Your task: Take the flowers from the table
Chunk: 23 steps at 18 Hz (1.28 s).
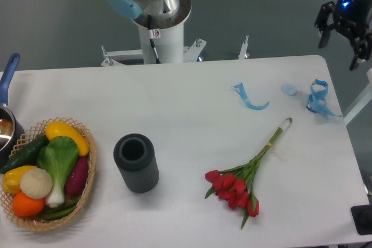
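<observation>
The flowers lie flat on the white table, right of centre near the front edge. The red tulip heads point to the front and the pale stem ends point up and right. My gripper hangs at the top right, above and beyond the table's far right corner, well away from the flowers. Its black fingers are spread apart and hold nothing.
A dark ribbed cylinder stands left of the flowers. A wicker basket of vegetables sits at the front left, with a blue-handled pot behind it. Curled blue ribbons lie at the back right. The arm's base stands behind the table.
</observation>
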Available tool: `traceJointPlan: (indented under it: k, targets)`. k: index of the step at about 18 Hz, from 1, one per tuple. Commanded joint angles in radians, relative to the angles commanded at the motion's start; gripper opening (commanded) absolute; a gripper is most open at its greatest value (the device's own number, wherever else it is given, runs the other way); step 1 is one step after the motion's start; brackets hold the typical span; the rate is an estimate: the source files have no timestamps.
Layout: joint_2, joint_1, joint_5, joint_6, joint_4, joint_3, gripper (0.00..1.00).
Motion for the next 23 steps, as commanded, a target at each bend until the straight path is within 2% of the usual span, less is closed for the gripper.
traceJointPlan:
  k: [8, 11, 14, 17, 19, 21, 23]
  targets:
    - [0.012, -0.003, 0.002, -0.020, 0.009, -0.032, 1.00]
    - [0.006, -0.015, -0.035, -0.125, 0.009, -0.041, 1.00]
    - [0.006, -0.021, -0.054, -0.170, 0.011, -0.072, 1.00]
    - [0.000, -0.063, -0.057, -0.244, 0.018, -0.097, 1.00]
    - [-0.018, -0.080, -0.055, -0.294, 0.098, -0.115, 1.00]
    - [-0.037, -0.130, -0.054, -0.334, 0.153, -0.156, 1.00]
    - [-0.057, -0.143, -0.054, -0.382, 0.222, -0.195, 1.00]
